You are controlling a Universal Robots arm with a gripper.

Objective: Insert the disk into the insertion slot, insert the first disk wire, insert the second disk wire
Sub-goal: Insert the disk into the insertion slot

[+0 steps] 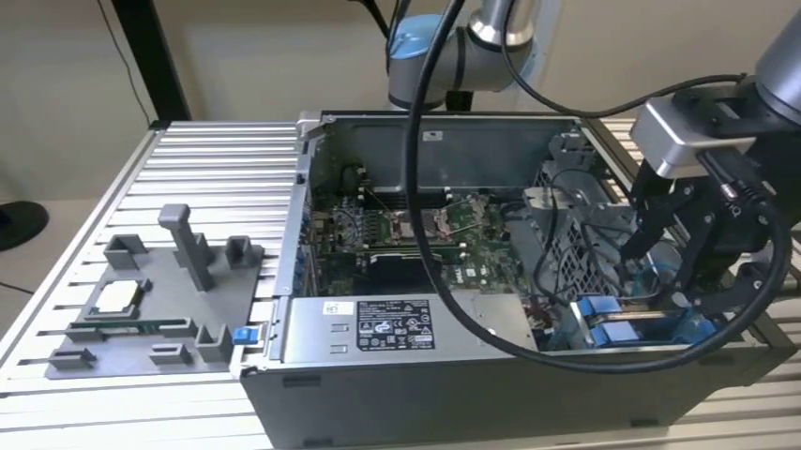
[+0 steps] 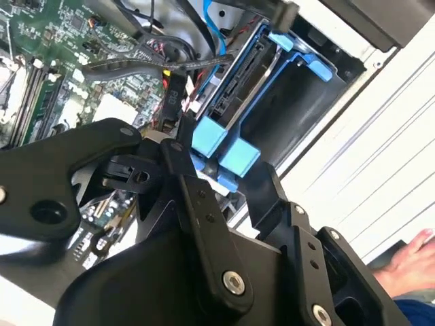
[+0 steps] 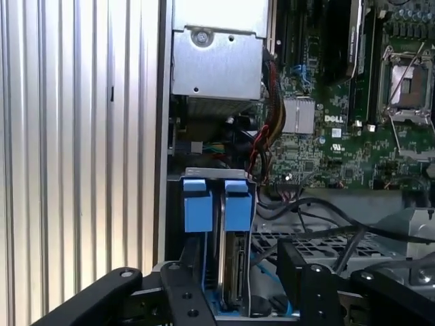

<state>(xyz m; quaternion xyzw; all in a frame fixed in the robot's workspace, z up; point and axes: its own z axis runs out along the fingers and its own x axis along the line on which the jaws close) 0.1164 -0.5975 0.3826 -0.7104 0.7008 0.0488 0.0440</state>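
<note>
My counter [image 1: 206,159] is silver with long ridges. A plain tan wall [image 1: 250,56] stands behind it, with a black pole [image 1: 150,56] in front. The floor [image 1: 44,281] is pale.

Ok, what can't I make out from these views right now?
Exterior view: the gripper hides much of the insertion slot.
First wrist view: one end of the disk runs behind the gripper.
Second wrist view: whether any of the tangled wires is plugged into the disk; too cluttered.
</note>
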